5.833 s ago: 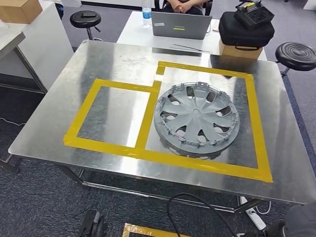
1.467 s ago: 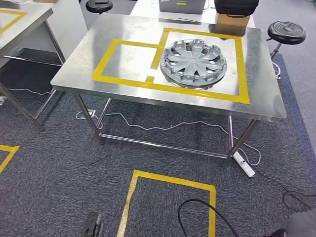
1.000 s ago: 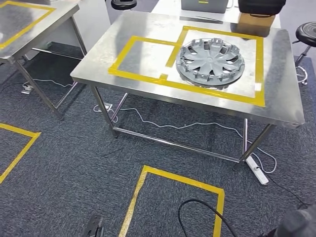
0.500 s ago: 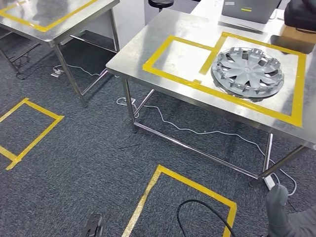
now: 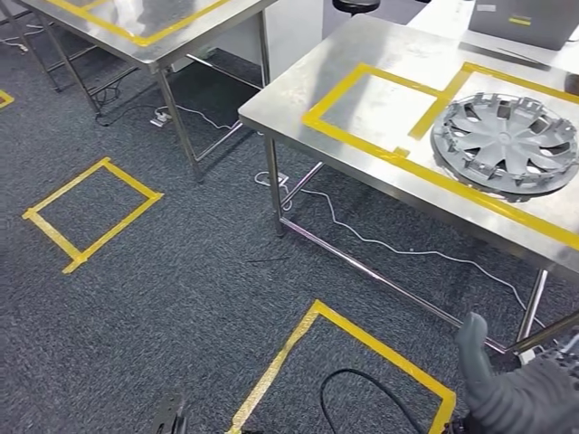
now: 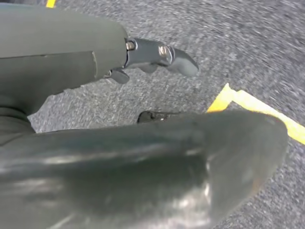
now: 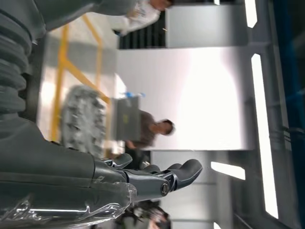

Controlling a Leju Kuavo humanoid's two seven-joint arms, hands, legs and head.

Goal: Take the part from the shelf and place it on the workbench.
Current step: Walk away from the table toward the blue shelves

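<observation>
I see the part (image 5: 508, 143), a grey wheel cover, lying flat inside the yellow tape (image 5: 383, 154) on the table (image 5: 293, 99). My left hand (image 6: 158, 52) and right hand (image 7: 158, 179) hold nothing, fingers extended. I judge placement done; walk clear of the floor cable (image 5: 362, 384) and the second table (image 5: 171, 41).

Head view: high, angled down and forward over carpet (image 5: 171, 298) toward bench (image 5: 383, 163).
Left wrist view: close behind left hand (image 6: 154, 157), facing carpet.
Right wrist view: turned sideways, close behind right hand (image 7: 144, 181); shares bench with head view.
</observation>
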